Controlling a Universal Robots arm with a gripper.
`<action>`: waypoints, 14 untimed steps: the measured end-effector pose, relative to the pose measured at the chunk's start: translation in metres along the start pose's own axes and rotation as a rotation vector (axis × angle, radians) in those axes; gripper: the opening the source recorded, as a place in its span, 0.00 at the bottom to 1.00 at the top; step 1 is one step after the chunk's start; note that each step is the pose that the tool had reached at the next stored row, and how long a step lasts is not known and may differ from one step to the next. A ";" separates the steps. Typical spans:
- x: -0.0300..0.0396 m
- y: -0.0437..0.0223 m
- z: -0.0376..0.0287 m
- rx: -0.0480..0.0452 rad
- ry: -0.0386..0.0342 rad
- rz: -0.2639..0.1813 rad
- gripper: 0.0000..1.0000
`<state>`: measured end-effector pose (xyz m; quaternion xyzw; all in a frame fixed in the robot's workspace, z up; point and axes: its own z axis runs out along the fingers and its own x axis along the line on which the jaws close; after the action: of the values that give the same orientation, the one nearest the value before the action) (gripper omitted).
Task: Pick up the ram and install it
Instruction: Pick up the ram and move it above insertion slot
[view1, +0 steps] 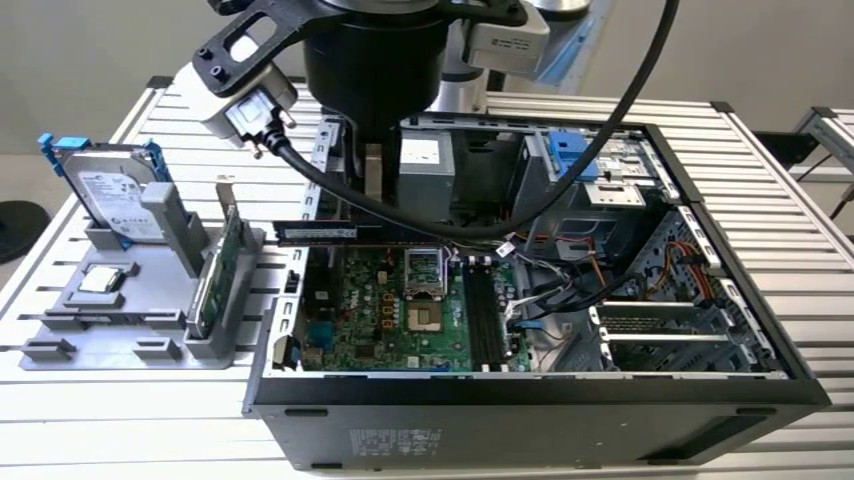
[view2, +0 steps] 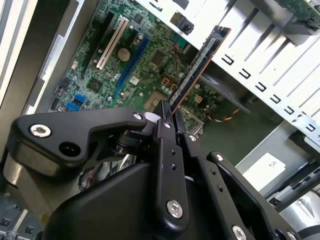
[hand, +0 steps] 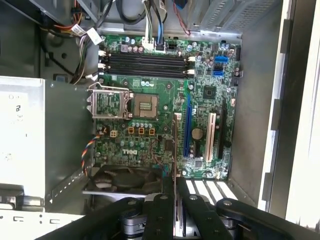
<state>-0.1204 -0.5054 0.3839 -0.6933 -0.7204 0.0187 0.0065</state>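
1 ram (view2: 200, 62) is held edge-on between the jaws of the gripper (view2: 174, 117), which are narrowed onto the middle of it; the rest of the stick juts out past the fingertips. In the exterior view the ram (view1: 316, 232) is seen lying level above the wall of the open case (view1: 534, 400) on the exterior view's left. In the first wrist view it is held over the motherboard (hand: 205, 75), well apart from the 4 black slots (hand: 145, 62), in which no stick is seated. On the worktop (view1: 774, 200) beside the case, 1 grey holder (view1: 94, 320) is set, in which 1 hard drive (view1: 114, 195) and 1 green card (view1: 214, 285) are stood upright.
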 end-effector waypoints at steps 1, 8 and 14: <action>-0.0001 0.0014 -0.0001 0.0001 0.0000 0.000 0.00; -0.0004 0.0113 -0.0004 0.0007 0.0002 0.000 0.00; -0.0008 0.0200 -0.0007 0.0013 0.0005 0.000 0.00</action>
<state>-0.1004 -0.5054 0.3839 -0.6933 -0.7204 0.0190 0.0071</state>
